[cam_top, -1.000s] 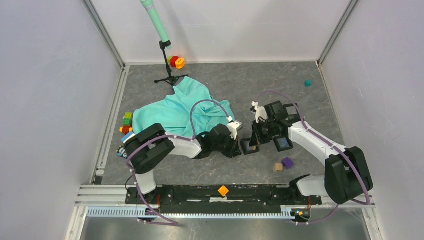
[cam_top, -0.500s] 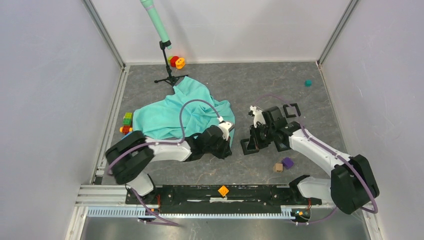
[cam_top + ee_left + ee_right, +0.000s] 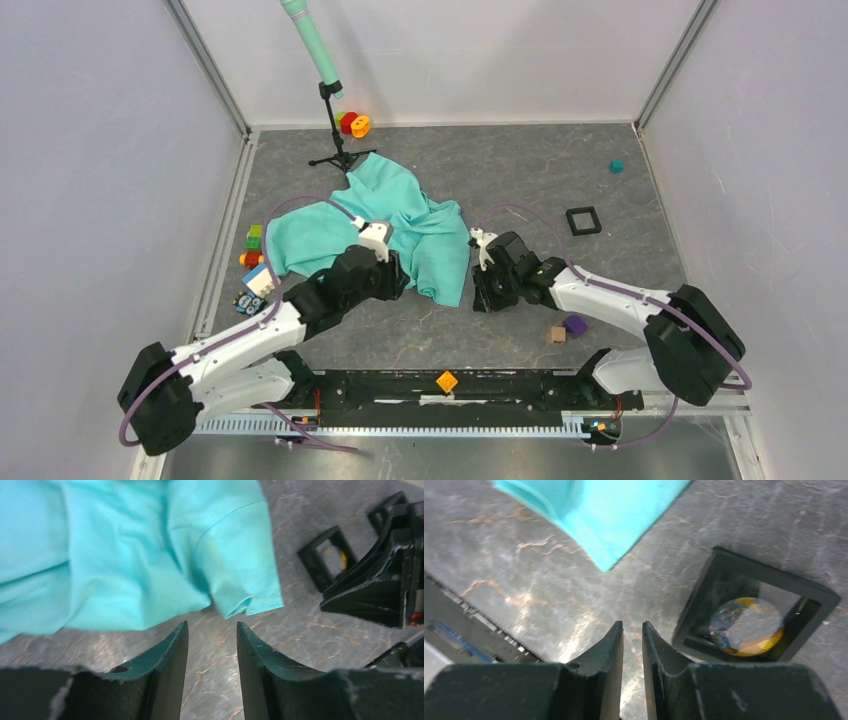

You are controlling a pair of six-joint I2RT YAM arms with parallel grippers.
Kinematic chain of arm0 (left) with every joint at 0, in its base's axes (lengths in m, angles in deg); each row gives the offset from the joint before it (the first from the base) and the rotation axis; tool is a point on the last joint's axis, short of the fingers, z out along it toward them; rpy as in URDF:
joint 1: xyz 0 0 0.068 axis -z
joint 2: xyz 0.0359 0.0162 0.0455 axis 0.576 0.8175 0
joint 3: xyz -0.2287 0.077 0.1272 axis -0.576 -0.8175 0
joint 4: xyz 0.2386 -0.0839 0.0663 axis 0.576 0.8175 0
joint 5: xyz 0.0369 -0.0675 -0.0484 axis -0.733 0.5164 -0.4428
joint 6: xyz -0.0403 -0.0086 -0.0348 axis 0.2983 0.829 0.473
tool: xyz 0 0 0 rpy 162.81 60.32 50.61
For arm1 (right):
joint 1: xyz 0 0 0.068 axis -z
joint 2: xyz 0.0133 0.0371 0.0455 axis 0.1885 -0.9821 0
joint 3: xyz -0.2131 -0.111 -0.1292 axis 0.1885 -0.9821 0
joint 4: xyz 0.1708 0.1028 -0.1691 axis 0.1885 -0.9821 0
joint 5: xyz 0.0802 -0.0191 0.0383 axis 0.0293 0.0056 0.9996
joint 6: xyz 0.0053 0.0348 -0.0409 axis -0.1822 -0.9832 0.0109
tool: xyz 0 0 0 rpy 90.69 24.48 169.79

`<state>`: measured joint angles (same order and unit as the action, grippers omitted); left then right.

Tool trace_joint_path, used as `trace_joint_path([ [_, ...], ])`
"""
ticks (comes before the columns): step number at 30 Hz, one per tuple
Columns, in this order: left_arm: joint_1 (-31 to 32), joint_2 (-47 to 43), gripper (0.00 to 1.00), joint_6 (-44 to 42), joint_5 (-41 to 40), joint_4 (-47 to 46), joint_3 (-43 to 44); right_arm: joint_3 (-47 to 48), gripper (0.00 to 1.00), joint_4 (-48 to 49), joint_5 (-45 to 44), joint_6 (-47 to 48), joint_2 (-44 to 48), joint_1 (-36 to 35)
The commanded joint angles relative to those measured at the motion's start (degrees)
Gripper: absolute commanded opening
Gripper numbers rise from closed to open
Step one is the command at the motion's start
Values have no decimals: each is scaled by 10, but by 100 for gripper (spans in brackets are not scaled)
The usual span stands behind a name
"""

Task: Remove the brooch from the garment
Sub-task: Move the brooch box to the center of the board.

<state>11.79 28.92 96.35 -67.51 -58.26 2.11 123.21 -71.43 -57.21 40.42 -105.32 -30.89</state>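
One turquoise garment (image 3: 385, 215) lies crumpled on the grey table (image 3: 520, 170), left of centre, with a sleeve hem turned towards my two grippers. The brooch (image 3: 746, 625), a black square frame around a yellow-and-blue disc, lies flat on the bare table near that sleeve's corner. It is off the cloth and does not touch it.

My right gripper (image 3: 632, 627) hangs low over the table just beside the frame. Its fingers are parted by only a narrow slit, and nothing is between them. My left gripper (image 3: 211, 630) points at the sleeve hem from the other side. Its fingers stand wider apart and empty, and their tips are near the cloth edge but clear of it.

Further out, a second black square frame (image 3: 583, 220) lies on the right half of the table, well apart from the garment. A purple cube (image 3: 575, 324) and a tan cube (image 3: 556, 335) sit close together by my right arm. A small teal cube (image 3: 617, 166) rests near the far right corner.
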Motion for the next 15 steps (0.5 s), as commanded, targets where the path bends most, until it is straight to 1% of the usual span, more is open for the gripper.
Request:
trace_joint_path([
  [1,-19,-63,48,5,-27,27,-37,21,23,14,-95,-7,-39,-1],
  [4,-25,-84,50,7,-31,38,-48,27,20,2,-131,-1,-64,14],
  [8,-29,-102,52,6,-48,44,-60,23,20,2,-156,12,-64,74],
  [11,-44,-112,54,-5,-74,36,-77,22,22,12,-178,37,-45,110],
  [14,-77,-129,53,-8,-75,25,-92,21,21,43,-164,76,-10,117],
  [15,-84,-139,53,-8,-74,14,-97,15,23,64,-157,82,13,117],
])
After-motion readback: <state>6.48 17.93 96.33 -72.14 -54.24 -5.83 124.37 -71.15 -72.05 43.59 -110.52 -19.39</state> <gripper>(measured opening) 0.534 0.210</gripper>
